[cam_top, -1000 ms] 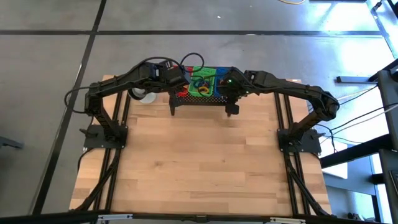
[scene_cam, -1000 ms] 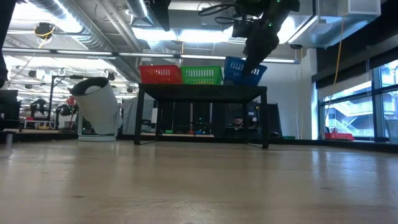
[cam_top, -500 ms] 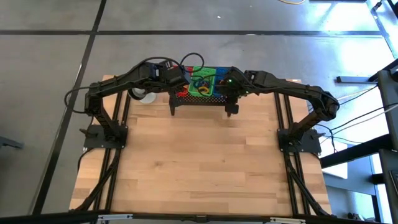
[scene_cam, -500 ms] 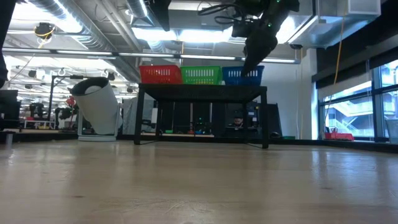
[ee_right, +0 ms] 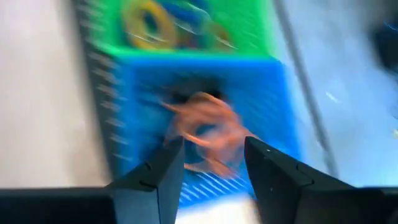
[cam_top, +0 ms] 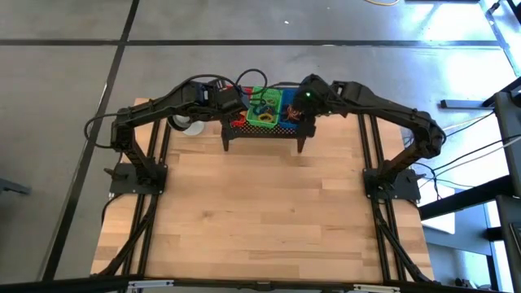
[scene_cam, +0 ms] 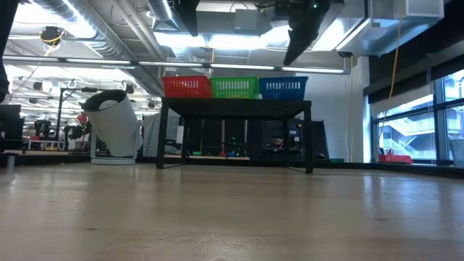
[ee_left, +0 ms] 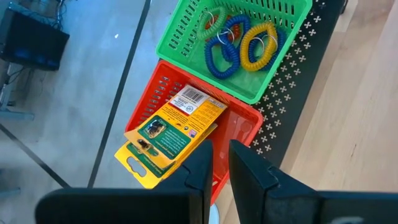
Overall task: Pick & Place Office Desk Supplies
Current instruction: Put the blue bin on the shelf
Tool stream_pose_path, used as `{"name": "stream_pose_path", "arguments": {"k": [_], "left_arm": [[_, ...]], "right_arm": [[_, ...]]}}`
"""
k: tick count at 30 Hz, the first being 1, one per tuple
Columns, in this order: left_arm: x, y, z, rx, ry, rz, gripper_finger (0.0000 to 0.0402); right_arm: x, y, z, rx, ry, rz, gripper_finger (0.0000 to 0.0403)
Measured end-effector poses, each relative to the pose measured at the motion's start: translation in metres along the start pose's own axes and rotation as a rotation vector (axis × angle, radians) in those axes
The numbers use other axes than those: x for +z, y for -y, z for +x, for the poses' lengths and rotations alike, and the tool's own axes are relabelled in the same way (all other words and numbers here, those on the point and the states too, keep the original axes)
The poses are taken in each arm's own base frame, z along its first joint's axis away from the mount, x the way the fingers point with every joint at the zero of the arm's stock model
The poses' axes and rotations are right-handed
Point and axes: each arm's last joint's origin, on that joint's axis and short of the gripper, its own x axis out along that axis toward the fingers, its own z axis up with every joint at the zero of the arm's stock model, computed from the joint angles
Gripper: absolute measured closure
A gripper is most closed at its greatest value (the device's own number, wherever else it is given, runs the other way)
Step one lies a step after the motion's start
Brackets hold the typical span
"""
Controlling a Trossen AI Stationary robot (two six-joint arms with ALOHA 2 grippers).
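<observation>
Red [scene_cam: 187, 87], green [scene_cam: 234, 87] and blue [scene_cam: 283, 87] bins stand in a row on a black stand [scene_cam: 235, 106] at the table's far middle. Two yellow packets [ee_left: 171, 134] lie in the red bin [ee_left: 239, 127], their lower ends sticking out over its rim. Blue and yellow loops [ee_left: 239, 46] lie in the green bin. Orange loops [ee_right: 208, 134] lie in the blue bin [ee_right: 137, 93]. My right gripper [ee_right: 211, 165] hangs open above the blue bin, nothing between its fingers. My left gripper [ee_left: 221, 165] waits above the red bin, its fingers all but closed on nothing.
A white bin [cam_top: 189, 124] stands left of the stand near the far left corner. The stand's perforated top [ee_left: 292, 68] reaches a little toward the near side beyond the bins. Bare wooden tabletop [cam_top: 260, 212] runs from the stand to the near edge.
My right gripper has risen up out of the blue bin and now hangs clear above it. The blue bin, tipped to one side a second ago, stands level on the stand again.
</observation>
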Motion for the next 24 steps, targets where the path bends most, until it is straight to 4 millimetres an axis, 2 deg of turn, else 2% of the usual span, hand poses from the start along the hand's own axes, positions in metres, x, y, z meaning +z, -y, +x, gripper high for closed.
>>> {"name": "stream_pose_path", "arguments": {"k": [3,7,13,18,24], "left_arm": [[0.0,0.0,0.0,0.0,0.0,0.005,0.0359],[0.0,0.0,0.0,0.0,0.0,0.008,0.0359],[0.0,0.0,0.0,0.0,0.0,0.009,0.0359],[0.0,0.0,0.0,-0.001,0.0,0.009,0.0359],[0.0,0.0,0.0,-0.001,0.0,0.009,0.0359]], "right_arm": [[-0.007,0.014,-0.007,-0.124,-0.091,0.069,0.0237],[-0.025,0.039,-0.003,-0.107,-0.184,0.301,0.024],[-0.038,0.07,0.001,-0.16,-0.188,0.604,0.024],[-0.042,0.078,0.004,-0.22,-0.202,0.683,0.024],[-0.04,0.077,0.028,-0.201,-0.26,0.678,0.0241]]}}
